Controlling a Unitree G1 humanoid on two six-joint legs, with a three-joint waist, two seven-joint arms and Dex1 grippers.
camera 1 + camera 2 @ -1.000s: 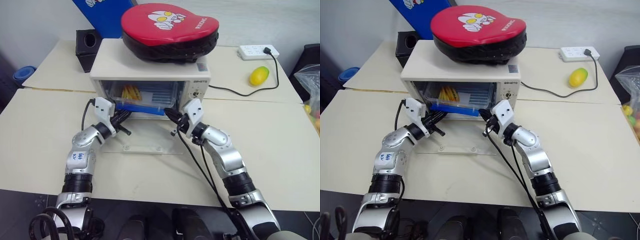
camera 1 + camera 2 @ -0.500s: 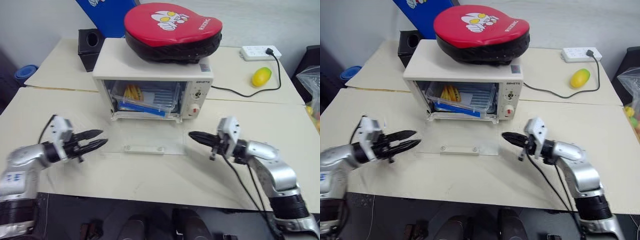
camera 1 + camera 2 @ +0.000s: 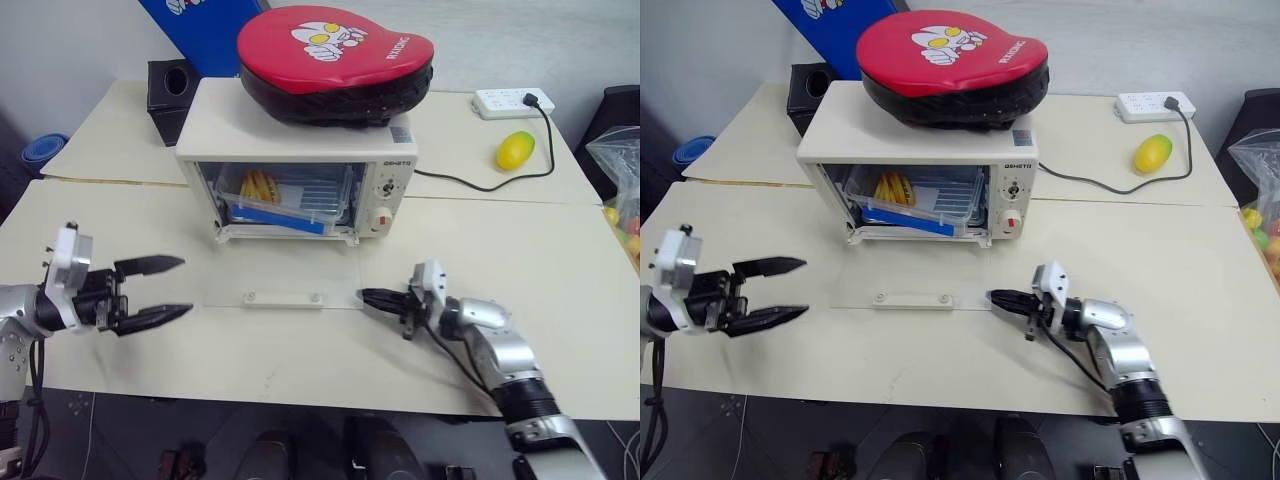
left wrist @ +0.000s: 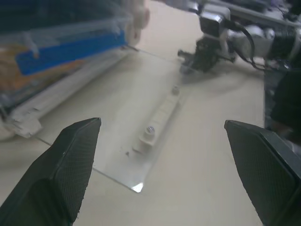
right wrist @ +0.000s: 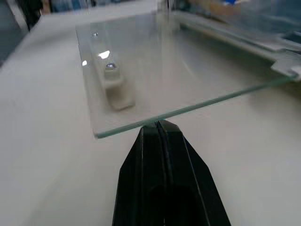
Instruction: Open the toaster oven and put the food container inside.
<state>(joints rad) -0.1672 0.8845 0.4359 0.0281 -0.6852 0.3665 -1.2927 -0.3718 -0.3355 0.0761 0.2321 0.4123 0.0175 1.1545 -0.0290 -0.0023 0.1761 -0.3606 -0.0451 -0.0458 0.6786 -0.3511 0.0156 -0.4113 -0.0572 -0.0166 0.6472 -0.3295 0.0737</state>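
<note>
One toaster oven (image 3: 300, 150) stands in the upper middle of the frame on the cream bench (image 3: 560, 290). Its glass drop-down door (image 3: 285, 275) lies flat open on the bench in front of it, with the one white bar handle (image 3: 285, 298) at the near edge. One food container (image 3: 290, 195), clear with blue clip strips and yellow food strips visible in it, sits inside the oven cavity, tilted a little, its lower blue strip toward the opening. On the oven's control panel one red button (image 3: 390, 219) shows below a knob.

One red and black boxing pad (image 3: 335, 60) with a cartoon figure lies on top of the oven. Behind the oven at upper left is one black box (image 3: 168, 88) with a round hole and one blue panel (image 3: 200, 30). At upper right one white power strip (image 3: 512, 100) carries a black cord running to the oven, and one yellow-green fruit (image 3: 516, 150) lies near it.

Two end effectors are in view. The left end effector (image 3: 155, 290) hovers at the lower left of the frame, well apart from the door, its two black fingers spread wide and holding nothing. The right end effector (image 3: 372, 297) is at lower right centre, its fingers pressed together with nothing between them, their tip just at the right near corner of the glass door; whether it touches the edge cannot be told.
</note>
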